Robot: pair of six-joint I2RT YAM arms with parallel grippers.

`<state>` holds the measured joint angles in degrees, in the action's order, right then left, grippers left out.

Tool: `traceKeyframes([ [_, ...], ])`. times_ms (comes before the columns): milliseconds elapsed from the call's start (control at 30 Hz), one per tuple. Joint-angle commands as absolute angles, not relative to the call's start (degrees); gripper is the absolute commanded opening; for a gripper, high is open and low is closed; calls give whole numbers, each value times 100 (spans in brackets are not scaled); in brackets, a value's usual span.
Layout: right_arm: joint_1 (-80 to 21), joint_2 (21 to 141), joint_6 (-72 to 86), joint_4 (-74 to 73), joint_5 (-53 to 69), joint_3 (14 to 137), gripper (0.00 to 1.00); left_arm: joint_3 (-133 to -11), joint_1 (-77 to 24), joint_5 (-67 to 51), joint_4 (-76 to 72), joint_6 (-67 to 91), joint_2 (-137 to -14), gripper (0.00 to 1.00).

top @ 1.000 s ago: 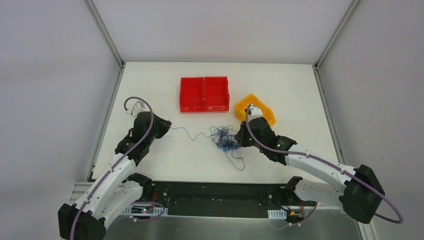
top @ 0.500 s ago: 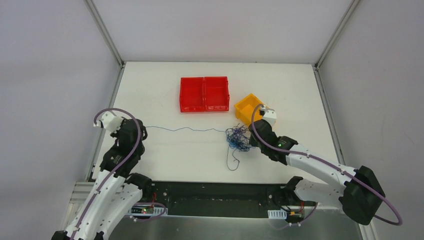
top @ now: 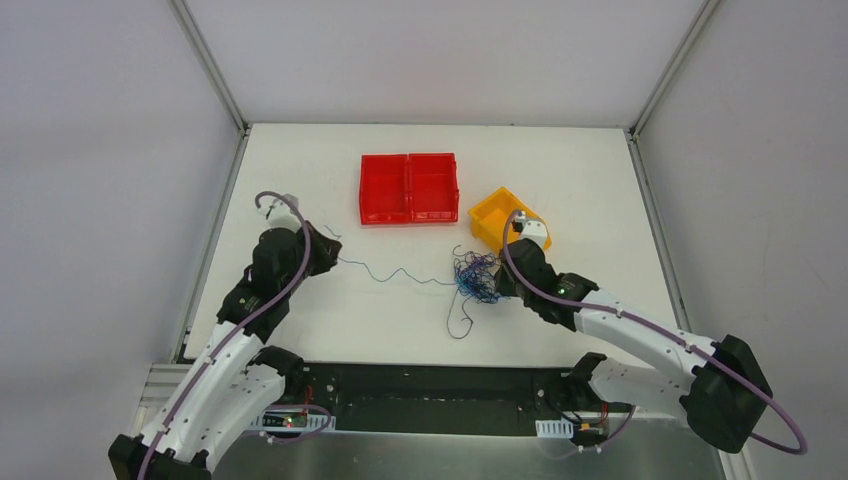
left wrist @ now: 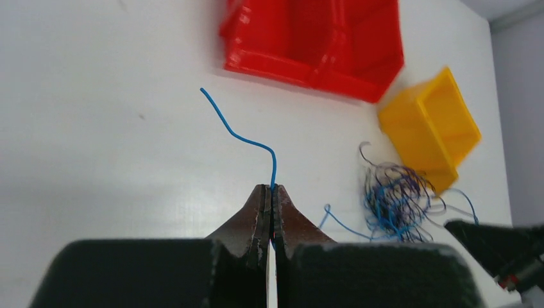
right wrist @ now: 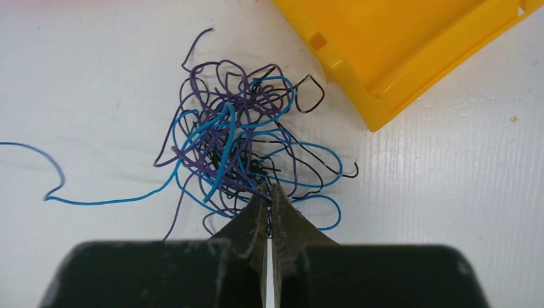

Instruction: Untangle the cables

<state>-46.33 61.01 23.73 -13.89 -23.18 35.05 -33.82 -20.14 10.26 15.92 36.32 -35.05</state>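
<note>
Desk (top: 590, 180): I see a plain white, matte top, with a few faint specks and scuffs in the wrist views.
Room: pale grey walls (top: 430, 50) close the desk in on three sides. Metal rails (top: 205, 65) run up the far corners and along the desk's side edges.
Near edge: a dark base plate (top: 440, 395) sits where both arms are bolted.
Cables (top: 475, 278): a curly knot of blue, purple and black wires lies on the desk right of centre, just beside the near corner of the yellow bin (top: 505, 215). One dark tail loops out of it toward me.
Blue strand (top: 390, 272): it runs wavy and slack leftward from the knot across the bare desk to my left hand, and a short free end sticks out past the fingers.
Left hand (left wrist: 269, 189): closed, with the blue strand pinched at the fingertips — well apart from the knot, over the left part of the desk.
Right hand (right wrist: 268, 186): closed too, its tips nipping strands at the near edge of the knot.
Red bin (top: 409, 187): it has two compartments and stands at the far middle of the desk — the yellow bin stands just to its right, turned at an angle.
</note>
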Motion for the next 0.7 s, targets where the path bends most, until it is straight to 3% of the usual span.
traceKeyframes([
  [0,-4615,5811,2125,-1293,-1958,3644,0,-3469,-1986,-1299,683,3061,-4013,0],
  [300,-4623,5802,2045,-1361,-1709,3778,0,-3576,-2000,-2359,455,2992,-4686,1],
  [367,-4621,5811,2035,-1365,-1674,3804,0,-3660,-2070,-2811,374,2901,-4854,13],
  [533,-4620,5874,2009,-1356,-1654,3878,0,-3767,-2557,-2970,360,2608,-5141,59],
  [667,-4614,5922,2006,-1369,-1626,3955,0,-3753,-2749,-2705,352,2539,-5291,70],
])
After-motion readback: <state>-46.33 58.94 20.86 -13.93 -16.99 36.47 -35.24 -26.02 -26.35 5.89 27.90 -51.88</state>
